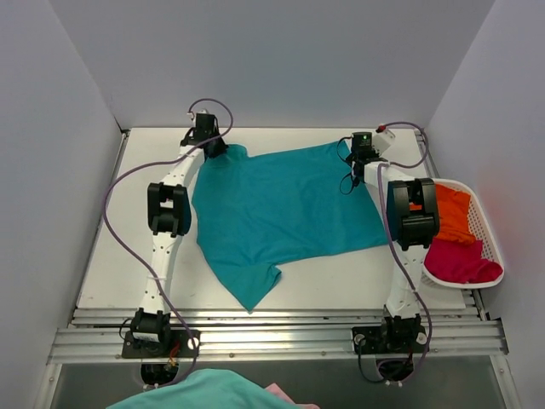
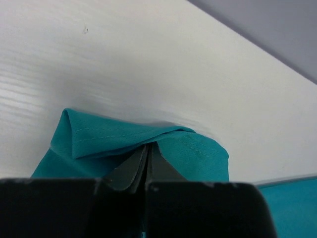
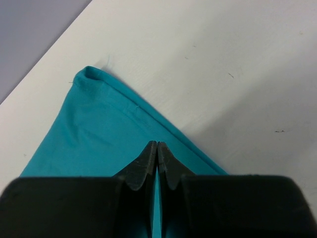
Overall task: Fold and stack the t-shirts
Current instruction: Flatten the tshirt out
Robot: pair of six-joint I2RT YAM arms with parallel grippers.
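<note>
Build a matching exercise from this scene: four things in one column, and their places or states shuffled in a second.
Column one:
1. teal t-shirt
2. orange t-shirt
3. magenta t-shirt
4. left tool

Column two:
A. in the basket, at the end nearer the arm bases
B. spread on the table
C. shut, pinching a far corner of cloth
D. in the basket, at the farther end

Pairs: 1-B, 2-D, 3-A, 4-C.

The teal t-shirt [image 1: 281, 213] lies spread, left gripper [image 1: 213, 146] and right gripper [image 1: 358, 158] at far corners.
</note>
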